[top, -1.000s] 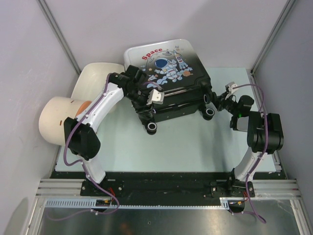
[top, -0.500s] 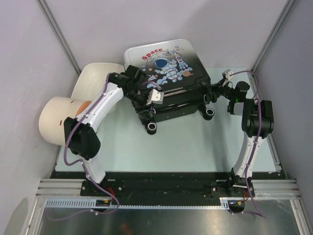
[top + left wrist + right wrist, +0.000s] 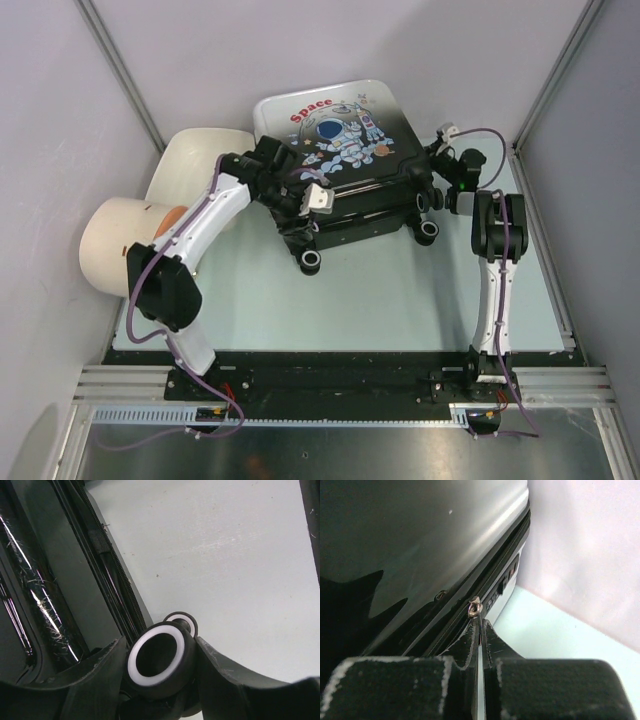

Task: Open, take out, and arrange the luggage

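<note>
The luggage (image 3: 345, 135) lies flat at the back of the table, astronaut print up, wheels toward me. My left gripper (image 3: 300, 212) is at its front left corner. In the left wrist view its fingers (image 3: 100, 670) are on both sides of a black wheel with a white ring (image 3: 159, 655). My right gripper (image 3: 436, 158) is at the case's right edge. In the right wrist view it (image 3: 480, 622) is pinched shut on the metal zipper pull (image 3: 475, 608), against the zipper line of the glossy black shell (image 3: 410, 540).
A cream tub (image 3: 200, 160) and a cream cylinder with an orange end (image 3: 112, 245) stand left of the left arm. Grey walls close in the pale green mat (image 3: 400, 290) on three sides. Two free wheels (image 3: 311, 260) (image 3: 428, 228) show at the case's front.
My right arm has swung from the front right wheel area toward the back along the case's right side, gripper staying shut. The left arm and the luggage have barely moved.
</note>
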Available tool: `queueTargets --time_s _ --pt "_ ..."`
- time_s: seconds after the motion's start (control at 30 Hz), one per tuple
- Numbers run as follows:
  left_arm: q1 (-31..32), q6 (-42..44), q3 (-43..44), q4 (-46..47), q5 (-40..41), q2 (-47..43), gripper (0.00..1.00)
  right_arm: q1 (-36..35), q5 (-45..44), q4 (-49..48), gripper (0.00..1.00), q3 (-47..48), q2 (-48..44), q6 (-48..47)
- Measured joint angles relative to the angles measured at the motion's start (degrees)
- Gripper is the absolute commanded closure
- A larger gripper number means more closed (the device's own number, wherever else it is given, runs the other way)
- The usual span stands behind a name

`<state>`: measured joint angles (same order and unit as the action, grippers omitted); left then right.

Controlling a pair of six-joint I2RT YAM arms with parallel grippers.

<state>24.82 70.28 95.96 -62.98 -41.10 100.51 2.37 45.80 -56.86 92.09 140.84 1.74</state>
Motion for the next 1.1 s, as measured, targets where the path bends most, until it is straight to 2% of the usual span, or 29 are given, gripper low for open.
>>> queueTargets --time_s 0.1,0.13,0.2,0.23,0.3,0.37,0.4,0.5,0.63,0.83,0.93,1.1 --pt "0.55 -3.28 -0.70 2.05 -0.39 -0.17 0.25 -0.87 -1.22 0.13 0.90 4.68 2.99 0.31" --pt "1.03 -4.87 -1.20 2.45 -0.66 -0.22 0.23 -1.20 -1.75 0.74 0.70 6.03 3.61 0.55" --pt "2.03 -7.15 -2.60 3.39 0.00 -1.11 0.18 -1.42 -2.47 1.81 0.54 6.62 3.72 1.14" --pt "2.49 -8.22 -3.02 3.76 0.37 -1.36 0.17 -1.38 -3.19 1.88 0.40 6.56 3.58 1.14" --pt "3.02 -11.32 -3.06 4.09 0.83 -1.68 0.15 -0.72 -4.35 2.23 0.25 4.92 2.51 1.22" --pt "3.08 -15.15 -2.78 4.39 0.85 -1.95 0.00 0.52 -4.83 3.26 0.11 0.66 -0.48 1.42" --pt "3.04 -16.92 -2.56 4.35 0.42 -2.14 0.00 1.33 -4.52 3.93 0.07 -1.77 -2.38 1.51" --pt "2.21 -22.08 -1.55 4.87 -0.74 -3.52 0.00 3.89 -2.73 8.68 0.09 -5.29 -7.89 2.40" --pt "-1.51 -31.65 2.91 7.87 -4.22 -5.33 0.00 6.84 -1.70 17.20 0.12 -4.20 -14.03 3.87" --pt "-15.15 -57.92 16.15 16.87 -5.16 -0.24 0.00 7.72 -2.38 39.12 0.14 16.26 -12.72 7.93" --pt "-21.68 -69.07 22.14 19.98 -1.55 5.77 0.00 6.38 -1.95 46.42 0.06 25.86 -10.82 12.66" --pt "-26.25 -78.55 22.67 21.51 6.43 11.54 0.00 4.07 -0.48 51.78 0.05 28.83 -9.88 20.20"
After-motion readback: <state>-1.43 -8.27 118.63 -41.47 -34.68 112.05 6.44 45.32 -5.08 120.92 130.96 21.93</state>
